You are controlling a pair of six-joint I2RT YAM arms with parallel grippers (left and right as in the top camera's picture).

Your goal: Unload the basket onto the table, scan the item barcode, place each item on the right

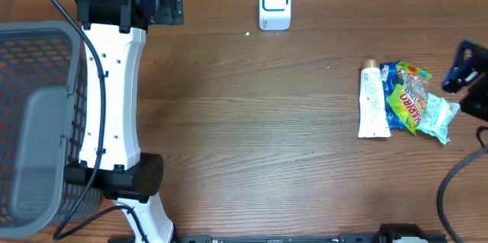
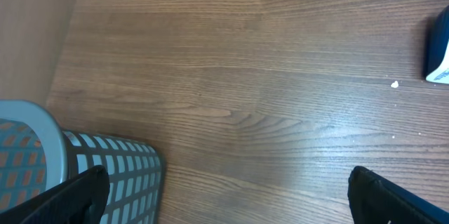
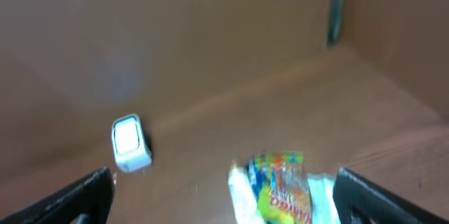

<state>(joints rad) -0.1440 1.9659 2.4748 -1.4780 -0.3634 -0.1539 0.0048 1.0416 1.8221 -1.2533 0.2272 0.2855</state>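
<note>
Near the open right tool (image 3: pixel 224 185) lie tube (image 1: pixel 371 100) and snack bags (image 1: pixel 415 104); left tool (image 2: pixel 224 192) gapes beside basket (image 1: pixel 38 52).

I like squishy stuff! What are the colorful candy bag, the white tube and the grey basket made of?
Candy bag: probably thin glossy plastic film, crinkled and brightly printed.
White tube: likely soft smooth plastic, with a flattened wide end.
Grey basket: looks like hard matte plastic, moulded as a grid of holes.
</note>
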